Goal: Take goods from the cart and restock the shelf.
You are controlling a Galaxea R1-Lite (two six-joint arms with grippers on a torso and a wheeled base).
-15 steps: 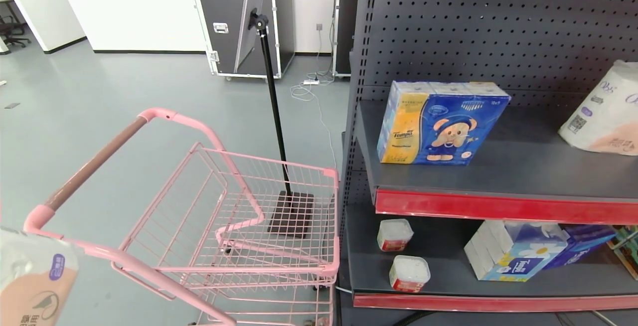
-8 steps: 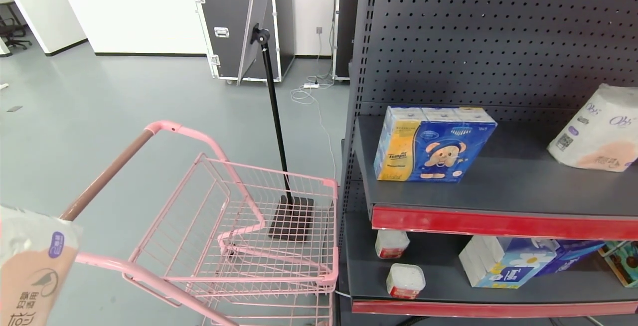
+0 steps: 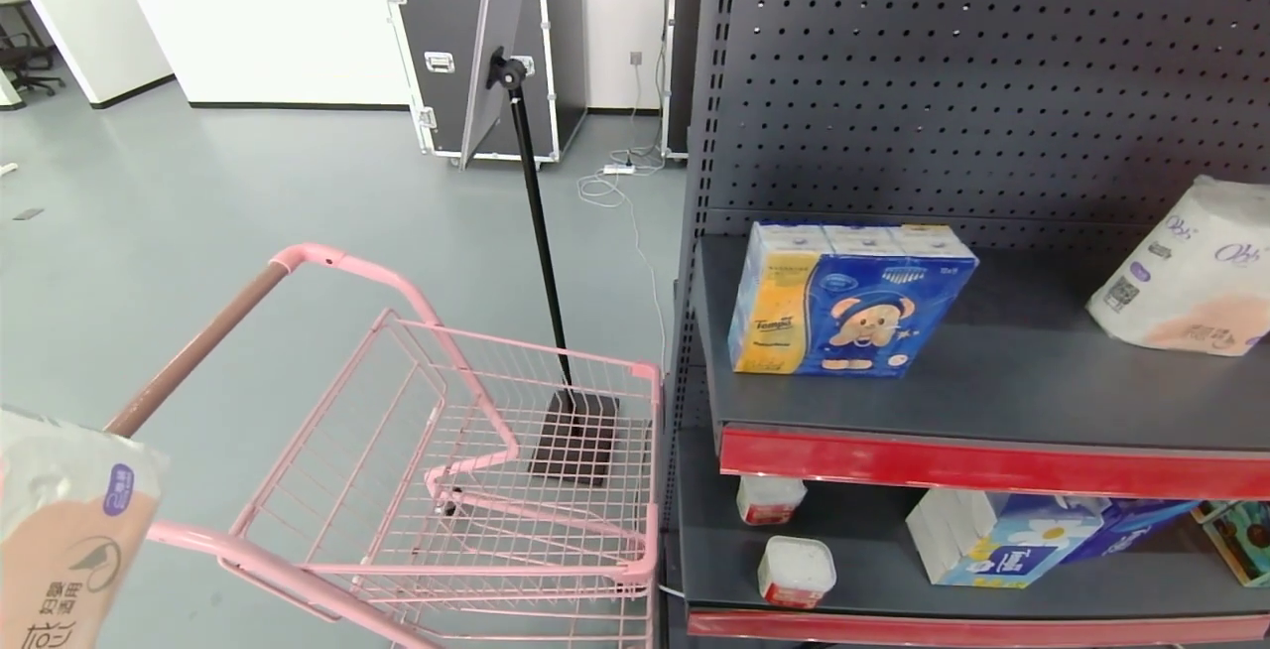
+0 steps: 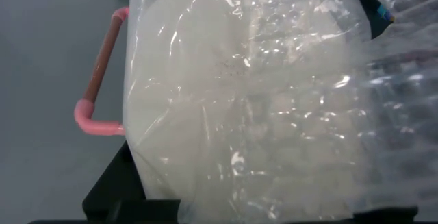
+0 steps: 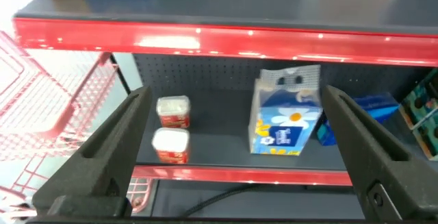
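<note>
- The paper-roll pack (image 3: 60, 540) hangs at my left, just beside the cart (image 3: 298, 257) handle and well apart from the shelf (image 3: 992, 401).
- My left gripper (image 4: 116, 193) is clamped on it, though the film hides how wide the jaws stand. My right gripper (image 5: 234, 94) gapes wide, holding nothing, in front of the lower shelf.
- I judge the pack light, soft and squashy under slippery wrap. I'd grip the firm middle, not loose film.
- Its long axis looks near upright, with the printed face towards me.

Mock shop set in lab hall: pegboard shelf (image 3: 992, 401), pink cart (image 3: 308, 256), flight case (image 3: 427, 4) behind.
</note>
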